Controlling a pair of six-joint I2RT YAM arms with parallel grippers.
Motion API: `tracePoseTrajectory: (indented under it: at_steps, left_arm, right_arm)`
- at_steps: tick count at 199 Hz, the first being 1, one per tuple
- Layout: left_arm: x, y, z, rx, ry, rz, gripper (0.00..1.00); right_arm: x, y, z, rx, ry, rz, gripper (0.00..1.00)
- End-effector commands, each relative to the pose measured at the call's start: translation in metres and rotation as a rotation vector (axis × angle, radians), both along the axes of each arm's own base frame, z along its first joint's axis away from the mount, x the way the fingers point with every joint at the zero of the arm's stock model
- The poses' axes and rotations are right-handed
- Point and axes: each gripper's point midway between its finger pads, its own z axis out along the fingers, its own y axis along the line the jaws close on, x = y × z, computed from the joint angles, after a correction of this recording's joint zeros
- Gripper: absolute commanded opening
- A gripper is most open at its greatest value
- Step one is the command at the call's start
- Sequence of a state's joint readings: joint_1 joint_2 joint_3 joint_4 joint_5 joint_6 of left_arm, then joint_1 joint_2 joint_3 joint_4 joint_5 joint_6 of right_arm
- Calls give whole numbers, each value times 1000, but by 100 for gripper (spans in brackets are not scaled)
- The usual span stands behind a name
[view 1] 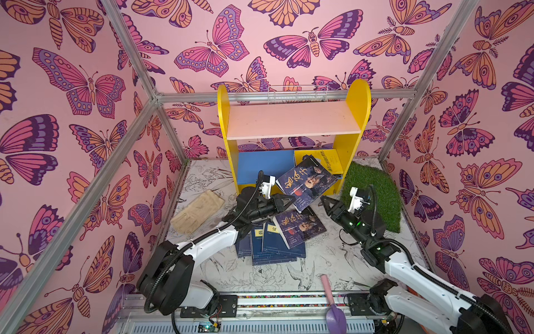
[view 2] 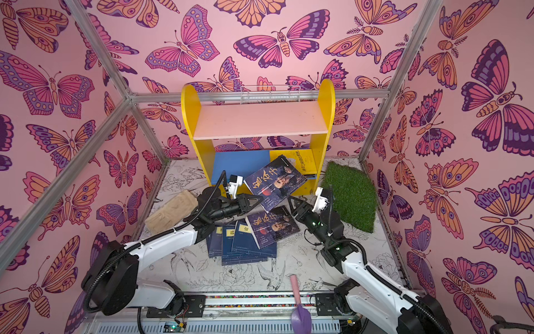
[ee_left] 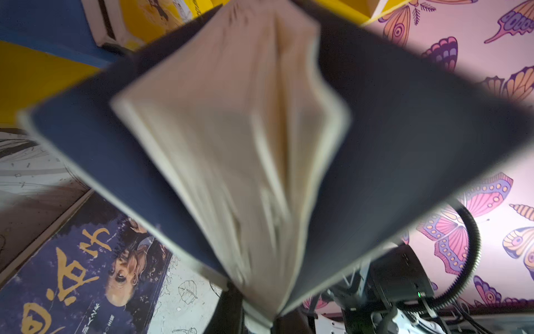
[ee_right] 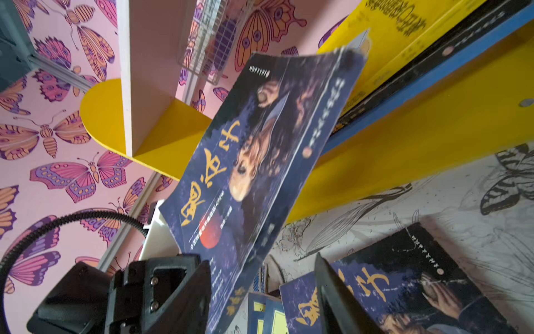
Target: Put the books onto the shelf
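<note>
**Portrait book up at the shelf, pinched on the left, loose on the right**

Got a portrait book (view 1: 306, 182) pinched in the left gripper (view 1: 290, 201), jaws near closed on its low corner. Same deal in both top views. Up off the table (view 1: 318, 260), tilted, cover facing up, right in front of the shelf (view 1: 357, 115). Top corner close to the yellow book (view 1: 332, 160) lying on the right end of the blue board (view 1: 260, 166); touching or not, can't tell.

From the left wrist, mostly blur: pages fanned out between two dark covers, narrowing down to the grip.

Right gripper (view 1: 326, 202) with jaws standing well apart, gripping nothing, tip just beside the book's lower right edge. From the right wrist, that edge running down between the two fingers (ee_right: 179, 289); contact hard to call.

Rest of the books in a pile (view 1: 268, 245) flat on the table just below the raised one: navy covers with a second portrait copy (view 1: 300, 228) on top, between the two arms. Off to the sides: cloth (view 1: 198, 211) left of the pile, grass mat (view 1: 372, 191) right of the shelf, trowel (view 1: 332, 303) at the front edge, wire basket (view 1: 297, 94) behind the pink board (view 1: 293, 120).
</note>
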State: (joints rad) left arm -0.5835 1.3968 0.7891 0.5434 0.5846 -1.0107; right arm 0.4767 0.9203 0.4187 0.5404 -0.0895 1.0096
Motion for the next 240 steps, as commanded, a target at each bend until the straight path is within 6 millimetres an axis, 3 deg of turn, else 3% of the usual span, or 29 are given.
tracePoseTrajectory:
  at_steps: [1,67,106,138,162,196,208,210,216,240]
  left_arm:
    - [-20,-2,39,-59,-150,-101,0]
    - [-34,-5,48,-41,-186,-184,0]
    - [-34,-5,45,-31,-179,-186,0]
    - [-14,2,27,41,-135,-68,0]
    - [6,18,6,129,-95,80,25]
    - [14,33,3,164,-104,178,68]
    - [17,38,-5,184,-90,203,73]
    - [14,41,6,169,-111,213,74]
    - [15,47,6,175,-110,239,76]
    - [19,73,-13,244,-53,363,78]
  right_arm:
    - [0,-6,2,55,-4,13,57]
    - [1,11,19,101,-45,115,46]
    - [-3,30,16,110,-17,224,20]
    - [-5,36,10,135,13,255,3]
    - [-3,33,17,140,-13,229,0]
    - [10,37,49,127,-95,220,0]
    - [17,41,60,129,-124,226,0]
    - [18,42,62,130,-128,229,0]
    - [23,44,69,134,-144,231,0]
    - [44,54,84,155,-170,233,0]
